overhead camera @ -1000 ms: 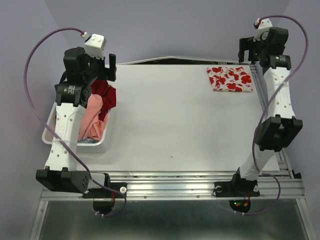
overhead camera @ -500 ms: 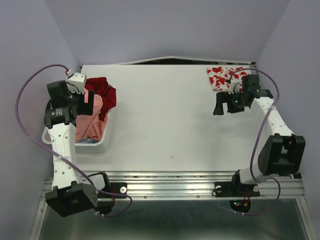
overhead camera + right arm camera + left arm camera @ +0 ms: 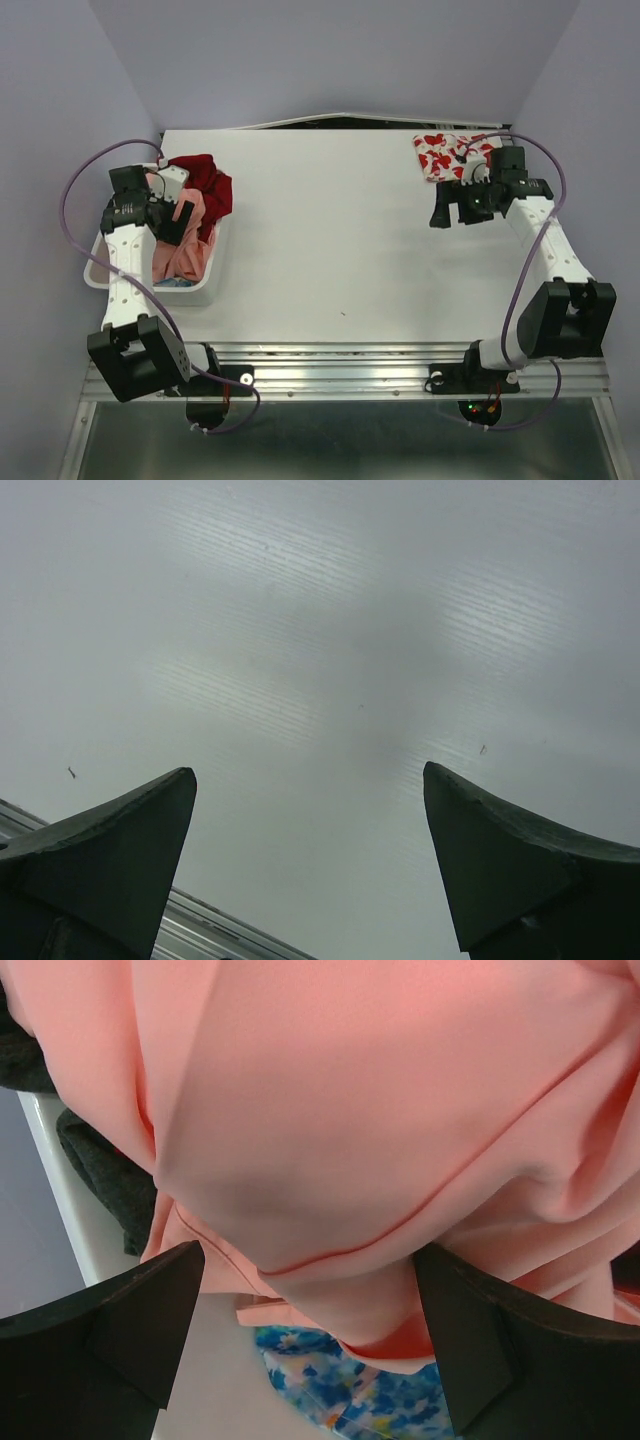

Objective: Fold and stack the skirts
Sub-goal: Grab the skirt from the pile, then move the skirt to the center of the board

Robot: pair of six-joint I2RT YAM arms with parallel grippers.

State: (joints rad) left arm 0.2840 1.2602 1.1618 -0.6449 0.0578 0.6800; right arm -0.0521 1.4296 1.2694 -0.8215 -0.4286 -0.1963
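Folded flowered skirt (image 3: 437, 153), long axis apparently left-right

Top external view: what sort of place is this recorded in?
Likely a lab robot cell, not a home: a white table boxed in by plain lilac panels, an aluminium rail at its near edge, a white bin of crumpled clothes.

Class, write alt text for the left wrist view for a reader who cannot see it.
The open left gripper hangs close over a crumpled salmon-pink skirt in a white bin; dark cloth and blue floral fabric show at its edges.
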